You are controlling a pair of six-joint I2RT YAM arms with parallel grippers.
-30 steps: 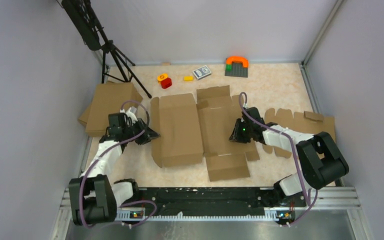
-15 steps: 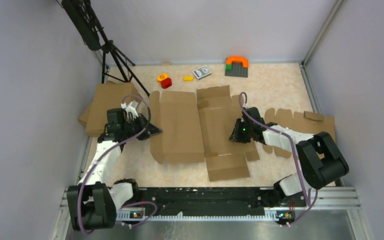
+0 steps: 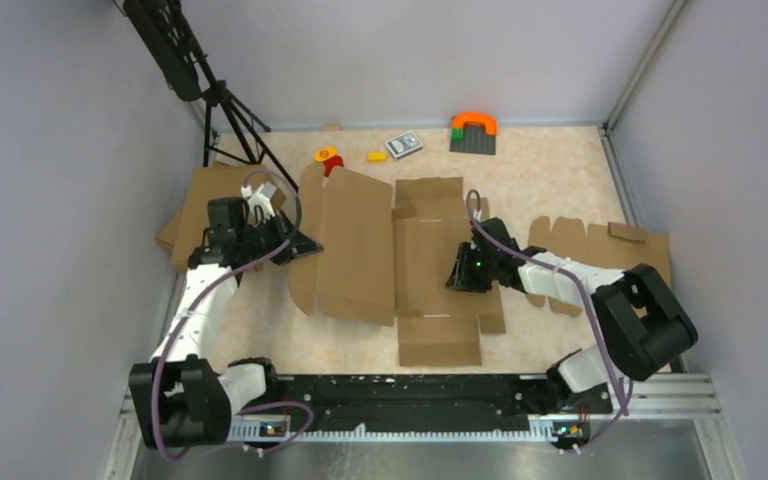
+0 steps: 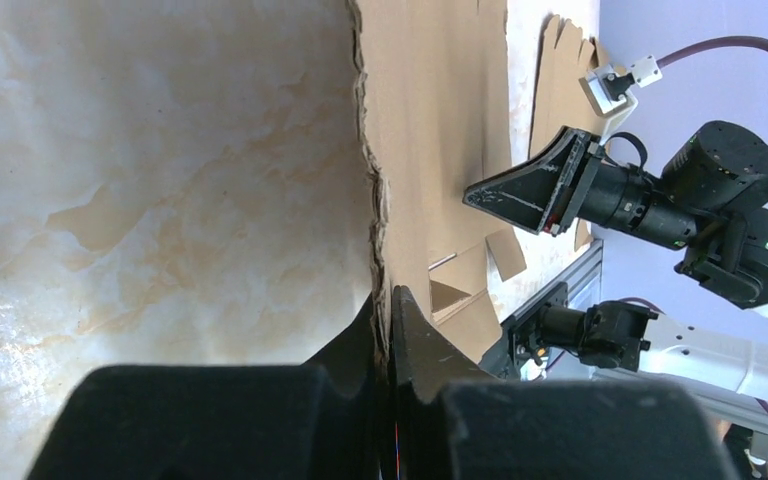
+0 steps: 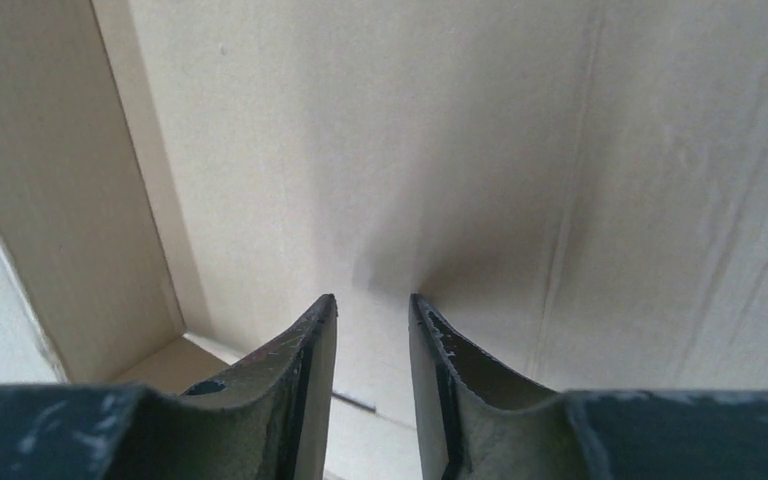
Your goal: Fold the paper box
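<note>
Raised since earlier, paper box [image 3: 425, 250] flap is pinched by left gripper [image 4: 388, 320]; right gripper [image 5: 372, 300] is held narrowly parted, empty, on panel.

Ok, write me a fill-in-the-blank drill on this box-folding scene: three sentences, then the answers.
1. The left gripper is shut on the paper box's left ____.
2. The right gripper's jaws stand slightly apart over the cardboard, with ____ between them.
3. The toy arch beyond the box is ____ in colour.
Missing words: edge; nothing; orange.
</note>
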